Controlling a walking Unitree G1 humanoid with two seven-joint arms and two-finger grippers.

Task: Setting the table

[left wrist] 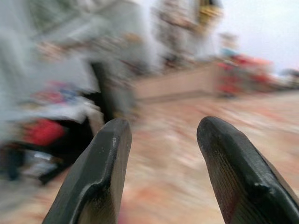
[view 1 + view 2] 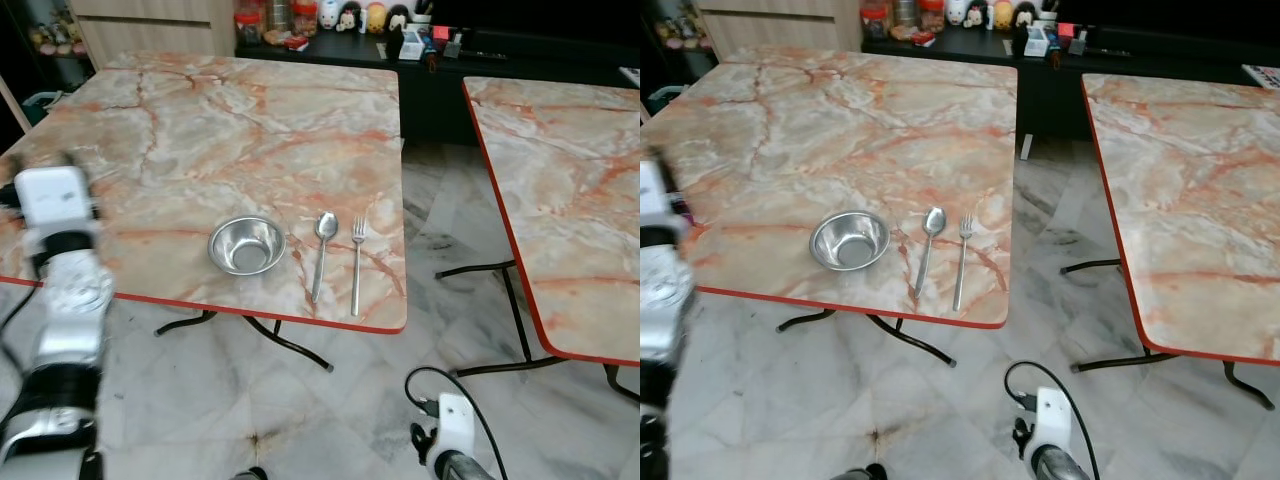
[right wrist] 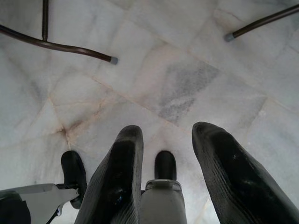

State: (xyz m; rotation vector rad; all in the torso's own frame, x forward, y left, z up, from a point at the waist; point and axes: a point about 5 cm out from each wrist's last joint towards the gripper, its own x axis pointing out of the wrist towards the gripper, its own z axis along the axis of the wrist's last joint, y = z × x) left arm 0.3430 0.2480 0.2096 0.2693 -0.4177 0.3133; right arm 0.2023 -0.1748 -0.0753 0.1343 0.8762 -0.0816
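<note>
A steel bowl [image 2: 247, 245] sits near the front edge of the marble table [image 2: 200, 110]. Right of the bowl lie a spoon [image 2: 322, 253] and a fork [image 2: 357, 262], side by side, handles toward me. My left arm [image 2: 62, 290] is raised at the table's left front edge. In the blurred left wrist view my left gripper [image 1: 163, 140] is open with nothing between its fingers. My right arm [image 2: 450, 440] hangs low over the floor. There my right gripper [image 3: 163, 135] is open and points down at the tiles.
A second marble table [image 2: 570, 190] stands to the right across a gap of tiled floor [image 2: 440, 220]. A dark counter [image 2: 400, 50] with jars and small figures runs along the back. Metal table legs [image 3: 56, 46] cross the floor below.
</note>
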